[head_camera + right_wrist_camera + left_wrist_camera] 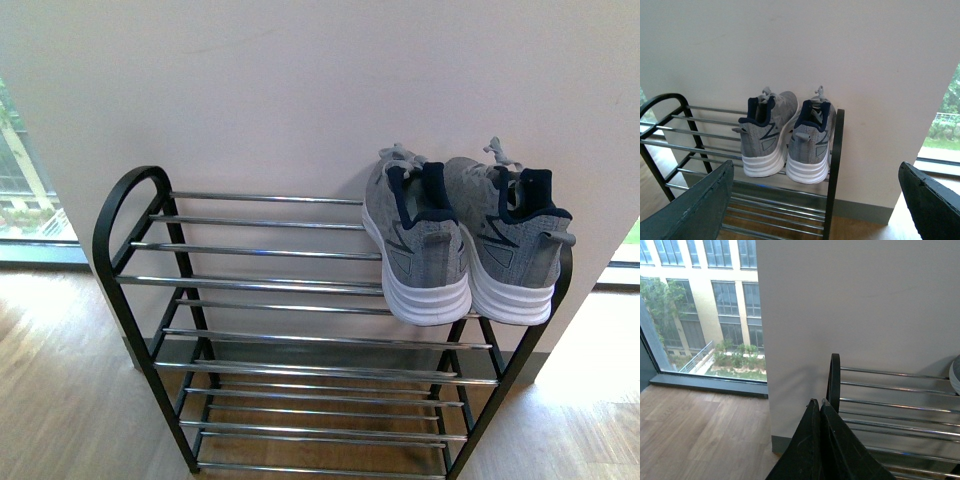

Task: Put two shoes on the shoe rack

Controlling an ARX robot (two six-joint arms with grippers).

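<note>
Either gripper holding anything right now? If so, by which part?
Nothing held. Left gripper is shut on air, right gripper is open and empty; both shoes sit on the shoe rack top shelf.

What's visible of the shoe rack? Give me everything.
The shoe rack is an open, multi-tier unit. It has a thin black, metal-looking frame with rounded end loops and shelves of parallel shiny silver rods. It stands upright on the wood floor, back against the white wall. On the top tier, at its right end in the front view, two grey sneakers sit side by side, heels out and toes toward the wall. The lowest tier is partly cut off by the picture edge.
</note>
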